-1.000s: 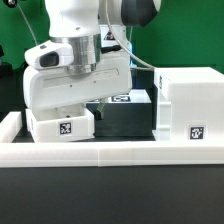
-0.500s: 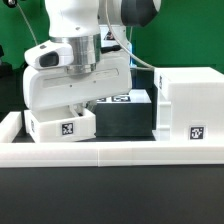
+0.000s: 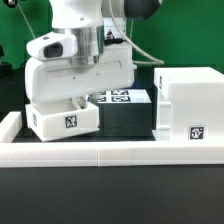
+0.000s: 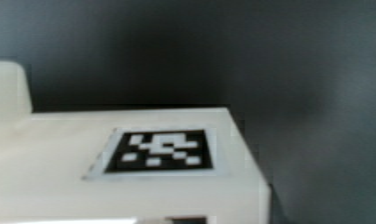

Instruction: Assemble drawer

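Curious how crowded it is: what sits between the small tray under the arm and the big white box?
In the exterior view, a tagged white surface over a dark gap lies between tray and housing.

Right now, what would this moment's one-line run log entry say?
step: drawer assembly | gripper: on small tray, fingers hidden | change: tray risen since a second ago | housing: apart, exterior view's right

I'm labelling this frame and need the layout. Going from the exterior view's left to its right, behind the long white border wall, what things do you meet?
small tray → marker board → tall housing. The arm hangs over the small tray, so it is left out of the order.
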Robot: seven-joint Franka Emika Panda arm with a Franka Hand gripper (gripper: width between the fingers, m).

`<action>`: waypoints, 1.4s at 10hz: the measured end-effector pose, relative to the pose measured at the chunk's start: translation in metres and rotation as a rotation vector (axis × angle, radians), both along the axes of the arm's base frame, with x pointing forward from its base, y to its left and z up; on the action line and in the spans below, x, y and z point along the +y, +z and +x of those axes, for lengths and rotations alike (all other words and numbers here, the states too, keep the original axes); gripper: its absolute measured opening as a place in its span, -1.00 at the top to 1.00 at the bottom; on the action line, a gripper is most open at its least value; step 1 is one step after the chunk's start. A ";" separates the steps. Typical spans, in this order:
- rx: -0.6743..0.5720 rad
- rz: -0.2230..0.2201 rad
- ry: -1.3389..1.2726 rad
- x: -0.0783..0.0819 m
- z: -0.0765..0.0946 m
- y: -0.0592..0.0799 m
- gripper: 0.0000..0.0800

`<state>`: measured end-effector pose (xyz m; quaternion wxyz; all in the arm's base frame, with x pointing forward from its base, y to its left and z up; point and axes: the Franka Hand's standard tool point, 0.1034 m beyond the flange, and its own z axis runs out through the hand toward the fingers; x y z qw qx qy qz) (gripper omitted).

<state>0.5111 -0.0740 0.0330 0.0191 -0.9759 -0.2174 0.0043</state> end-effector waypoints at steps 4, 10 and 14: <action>0.001 0.002 0.040 -0.001 0.000 0.003 0.89; 0.030 -0.006 0.560 -0.008 0.002 0.003 0.89; 0.004 -0.041 0.884 0.004 0.006 -0.001 0.89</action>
